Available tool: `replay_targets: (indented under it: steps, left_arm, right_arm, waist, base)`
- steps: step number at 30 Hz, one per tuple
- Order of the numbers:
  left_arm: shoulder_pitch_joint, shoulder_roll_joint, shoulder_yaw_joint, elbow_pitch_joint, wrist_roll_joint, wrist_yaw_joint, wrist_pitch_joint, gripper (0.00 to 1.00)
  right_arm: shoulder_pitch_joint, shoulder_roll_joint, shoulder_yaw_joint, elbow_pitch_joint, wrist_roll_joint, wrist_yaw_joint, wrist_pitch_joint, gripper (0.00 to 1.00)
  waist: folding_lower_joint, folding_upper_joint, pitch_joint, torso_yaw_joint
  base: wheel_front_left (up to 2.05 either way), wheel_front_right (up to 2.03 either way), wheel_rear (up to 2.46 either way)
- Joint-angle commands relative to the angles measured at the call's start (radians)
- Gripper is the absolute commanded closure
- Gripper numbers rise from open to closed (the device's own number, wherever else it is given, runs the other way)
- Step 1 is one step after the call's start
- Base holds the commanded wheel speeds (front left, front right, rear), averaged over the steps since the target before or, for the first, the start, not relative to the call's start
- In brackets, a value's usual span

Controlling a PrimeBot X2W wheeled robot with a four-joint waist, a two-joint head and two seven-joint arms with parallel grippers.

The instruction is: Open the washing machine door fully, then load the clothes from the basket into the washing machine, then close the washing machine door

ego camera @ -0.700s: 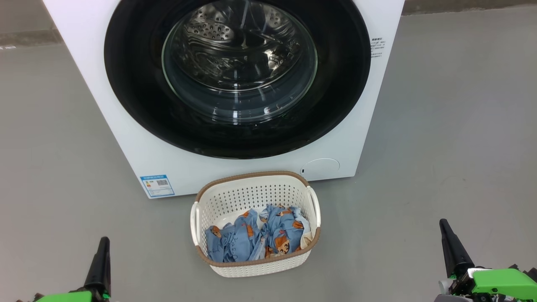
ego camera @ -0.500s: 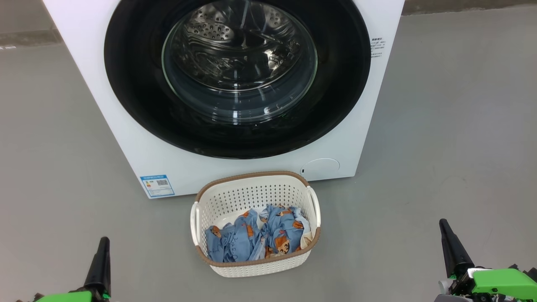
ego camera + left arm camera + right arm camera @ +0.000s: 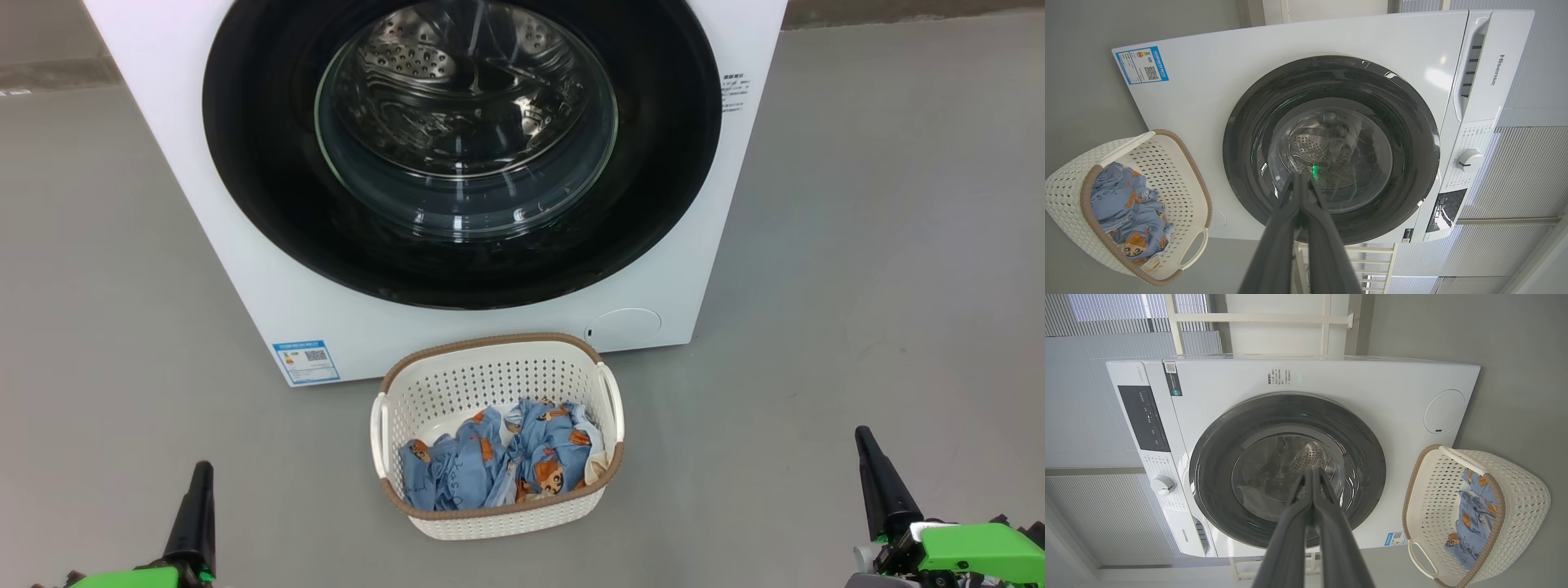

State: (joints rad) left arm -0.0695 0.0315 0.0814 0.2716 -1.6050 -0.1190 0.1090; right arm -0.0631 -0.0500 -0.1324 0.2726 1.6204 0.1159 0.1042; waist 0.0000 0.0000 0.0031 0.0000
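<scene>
Where the basket (image 3: 498,523) stands on the grey floor (image 3: 857,245) just in front of the washing machine (image 3: 245,269), below its door, it holds the clothes (image 3: 498,461). They are a crumpled heap of soft light-blue fabric printed with orange-brown bears, with a little cream-white cloth at one edge, lying in the half of the basket farther from the machine. The basket is a rounded rectangle of cream-white perforated plastic with a brown woven-look rim and a white handle on each side. The washing machine door (image 3: 261,163) lies closed against the machine's flat white front, a wide glossy black ring around a bulging clear glass bowl through which the perforated steel drum (image 3: 457,90) shows. A blue label sticker (image 3: 306,362) and a round flap (image 3: 624,327) mark the machine's lower corners. The left gripper (image 3: 202,469) and right gripper (image 3: 862,434) hang well back from the machine, each with its long dark fingers pressed together on nothing.
</scene>
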Motion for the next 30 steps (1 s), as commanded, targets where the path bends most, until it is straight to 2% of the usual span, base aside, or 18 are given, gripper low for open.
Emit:
replay_targets:
  steps: [1, 18, 19, 25, 30]
  left_arm:
    - [-0.039, 0.019, 0.033, -0.026, -0.003, -0.012, 0.005, 1.00]
    - [-0.039, 0.019, 0.033, -0.026, -0.003, -0.012, 0.005, 1.00]
    - [0.000, 0.000, 0.000, 0.000, 0.000, 0.000, 0.000, 0.00]
    - [0.018, -0.013, -0.004, 0.029, 0.001, 0.000, -0.001, 0.00]
    - [0.013, -0.009, -0.006, 0.018, 0.010, 0.000, -0.009, 0.00]
  right_arm:
    - [-0.044, -0.003, 0.022, -0.028, -0.009, 0.015, 0.006, 1.00]
    - [-0.045, -0.003, 0.021, -0.028, -0.010, 0.015, 0.007, 1.00]
    - [0.000, 0.002, -0.002, 0.000, 0.000, 0.000, 0.000, 0.00]
    - [0.013, 0.009, 0.001, 0.032, -0.006, -0.003, -0.004, 0.00]
    - [0.004, 0.003, 0.013, 0.025, -0.024, -0.002, -0.017, 0.00]
  waist:
    - [0.0000, 0.0000, 0.000, 0.000]
    - [0.0000, 0.0000, 0.000, 0.000]
    - [0.0000, 0.0000, 0.000, 0.000]
    - [0.0002, 0.0000, 0.001, 0.000]
    - [0.0022, 0.0000, -0.001, 0.000]
  base:
    - [0.00, 0.00, 0.00]
    - [0.00, 0.00, 0.00]
    - [0.00, 0.00, 0.00]
    - [0.00, 0.00, 0.00]
    - [0.00, 0.00, 0.00]
